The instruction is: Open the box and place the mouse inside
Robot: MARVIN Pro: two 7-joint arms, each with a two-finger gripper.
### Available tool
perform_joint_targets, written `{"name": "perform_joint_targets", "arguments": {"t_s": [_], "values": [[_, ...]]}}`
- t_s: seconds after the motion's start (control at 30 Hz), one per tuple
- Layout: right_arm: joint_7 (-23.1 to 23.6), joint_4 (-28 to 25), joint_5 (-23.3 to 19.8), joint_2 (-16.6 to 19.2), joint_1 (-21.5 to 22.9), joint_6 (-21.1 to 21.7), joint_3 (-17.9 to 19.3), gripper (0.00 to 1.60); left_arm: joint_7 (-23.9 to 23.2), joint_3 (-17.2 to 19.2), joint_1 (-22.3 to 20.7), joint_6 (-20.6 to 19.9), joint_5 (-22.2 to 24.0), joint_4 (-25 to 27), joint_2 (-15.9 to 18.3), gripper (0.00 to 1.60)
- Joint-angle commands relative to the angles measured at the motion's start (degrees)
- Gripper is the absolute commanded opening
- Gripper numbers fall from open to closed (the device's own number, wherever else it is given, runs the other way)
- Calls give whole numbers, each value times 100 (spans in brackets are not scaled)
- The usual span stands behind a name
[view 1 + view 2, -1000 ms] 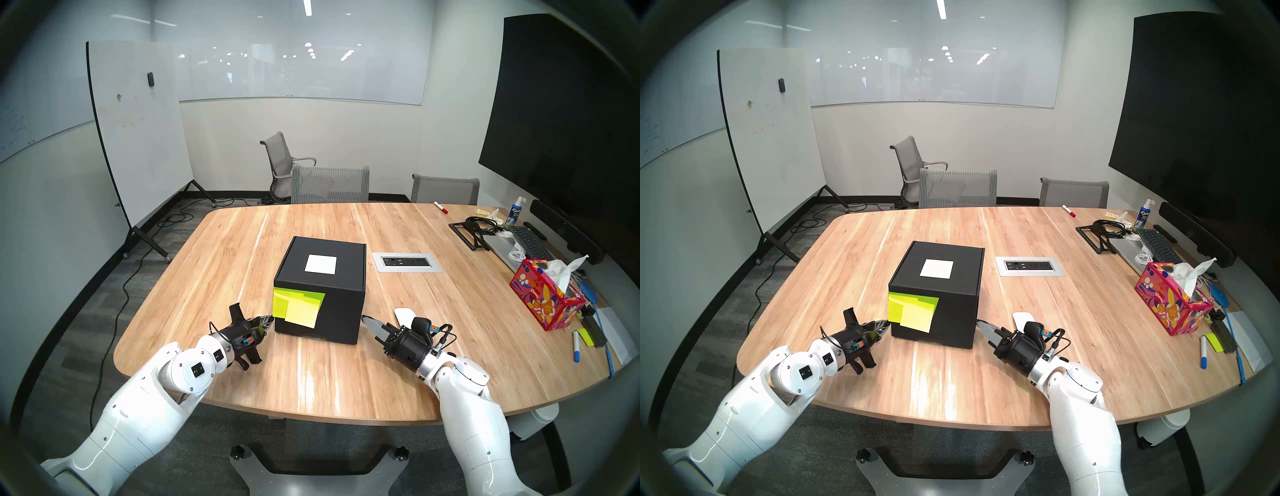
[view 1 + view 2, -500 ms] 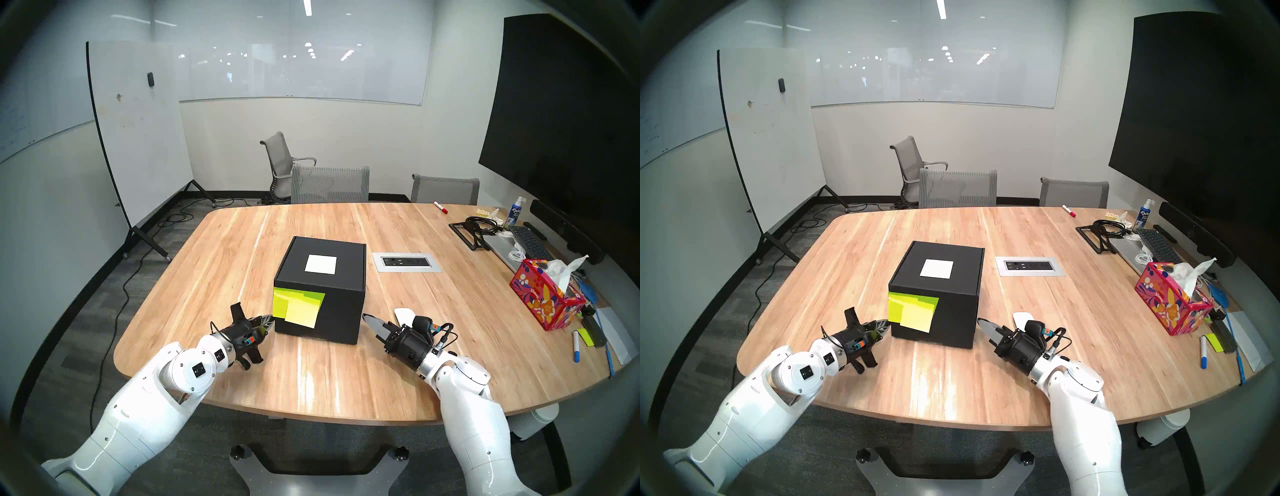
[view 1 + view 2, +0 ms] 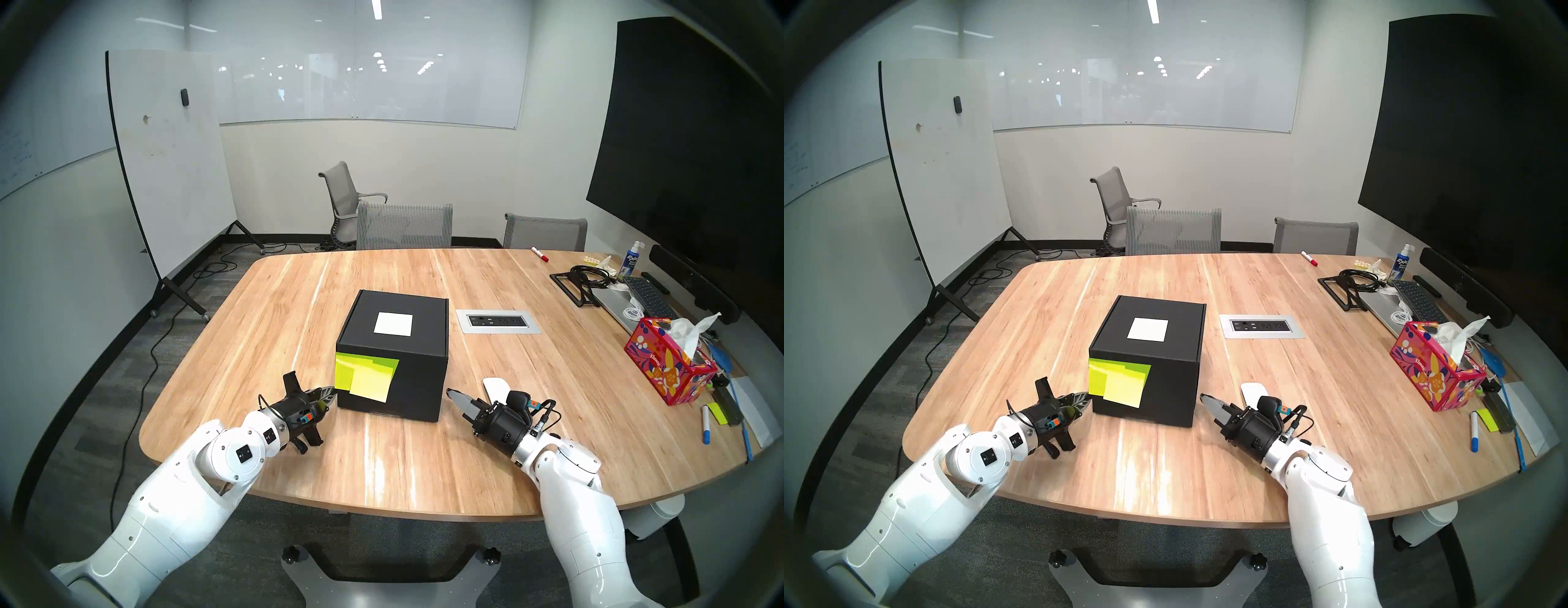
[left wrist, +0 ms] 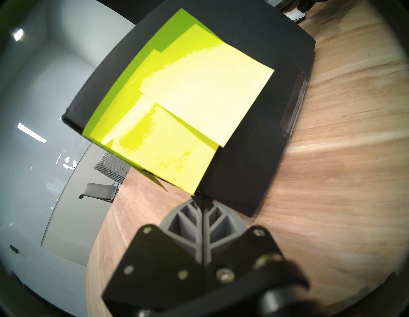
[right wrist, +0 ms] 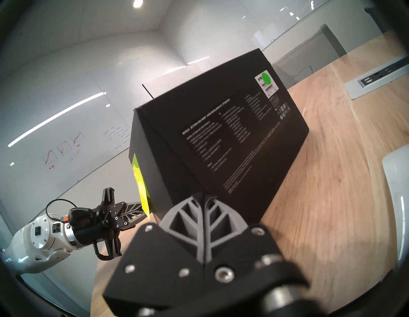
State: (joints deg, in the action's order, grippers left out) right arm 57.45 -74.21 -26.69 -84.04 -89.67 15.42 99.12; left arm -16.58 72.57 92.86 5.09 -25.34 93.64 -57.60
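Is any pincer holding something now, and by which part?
Nothing is held. The left pincer and right pincer are both shut empty, beside the closed box.

Bright overhead light, dark fisheye rims (wrist views blurred).

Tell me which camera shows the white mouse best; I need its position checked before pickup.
Head stereo right: the mouse lies on the table beside the right gripper, mostly unhidden. Head stereo left shows similar. Right wrist catches only its edge; left wrist shows part of it at the top edge.

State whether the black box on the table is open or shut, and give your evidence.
Shut. The box has its lid lying flat and flush on top, and no inside shows.
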Motion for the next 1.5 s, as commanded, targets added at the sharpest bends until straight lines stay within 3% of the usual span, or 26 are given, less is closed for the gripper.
{"name": "perform_joint_targets", "arguments": {"t_s": [0.0, 0.73, 1.47], "values": [[170, 63, -57, 36, 247, -45, -31, 0, -28, 2, -49, -15, 14, 77, -13, 0], [539, 233, -85, 78, 422, -71, -149, 0, -265, 246, 82, 20, 322, 282, 145, 0], [326, -591, 105, 38, 273, 218, -303, 0, -745, 863, 448, -31, 1026, 930, 407, 0]]}}
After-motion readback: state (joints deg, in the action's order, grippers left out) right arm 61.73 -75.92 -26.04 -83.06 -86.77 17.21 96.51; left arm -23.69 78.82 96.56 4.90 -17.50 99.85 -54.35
